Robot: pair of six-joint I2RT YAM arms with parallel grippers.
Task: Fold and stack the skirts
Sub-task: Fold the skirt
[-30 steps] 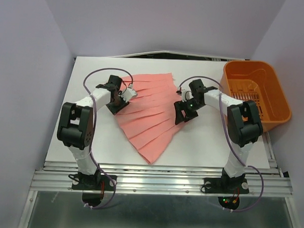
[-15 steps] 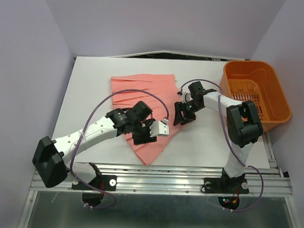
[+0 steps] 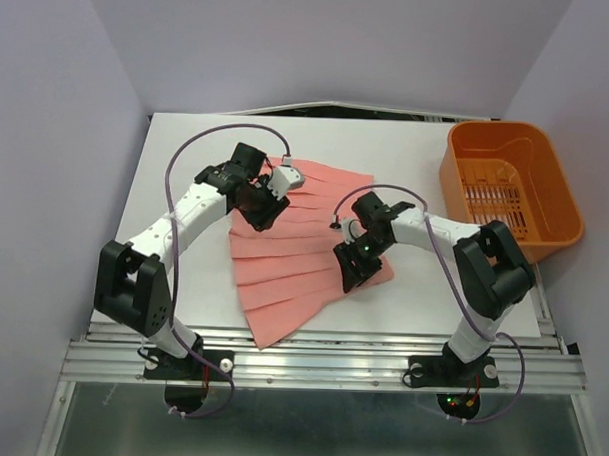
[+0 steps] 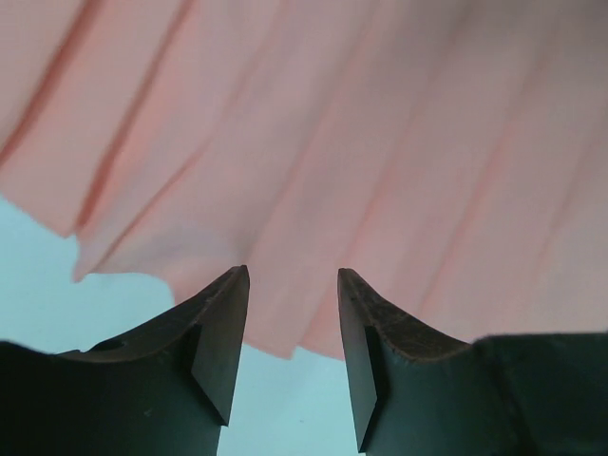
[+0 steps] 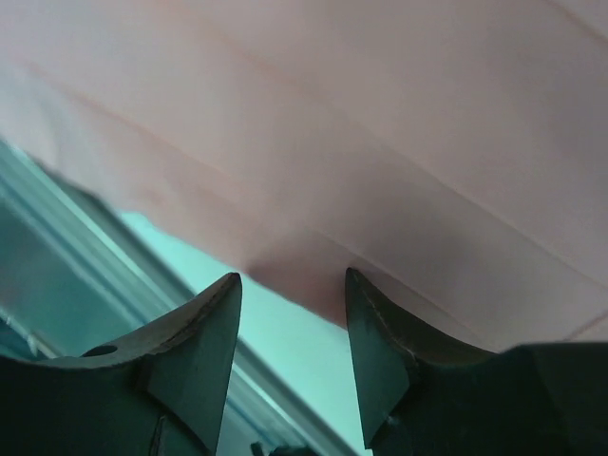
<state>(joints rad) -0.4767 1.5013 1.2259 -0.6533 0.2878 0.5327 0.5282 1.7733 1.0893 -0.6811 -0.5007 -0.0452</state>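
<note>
- We see one skirt [image 3: 293,258] lying spread and flat on the table [image 3: 182,284], roughly midway between the two arms. Its narrow end is towards the right and its wide hem fans towards the left.
- The left gripper [image 3: 260,211] is raised over the skirt's far-left part, close to the wide hem. In its wrist view the jaws stand a moderate gap apart with nothing between them, and the pleated cloth lies beyond the tips.
- The right gripper [image 3: 355,270] is down at the skirt's right-hand edge. In its wrist view the jaws are likewise parted and hold nothing, with the cloth edge and a strip of bare table just ahead of them.
- We cannot tell from these views whether the right gripper's tips touch the cloth.
- We judge the task to be at an early stage. The skirt shows no fold line or doubled layer that we can make out, and neither gripper grips it.
- We see no folded pile anywhere on the table, so stacking is not yet begun.
- The orange basket [image 3: 493,130] stands at the far right corner, well apart from the skirt, and we can see no second skirt.
</note>
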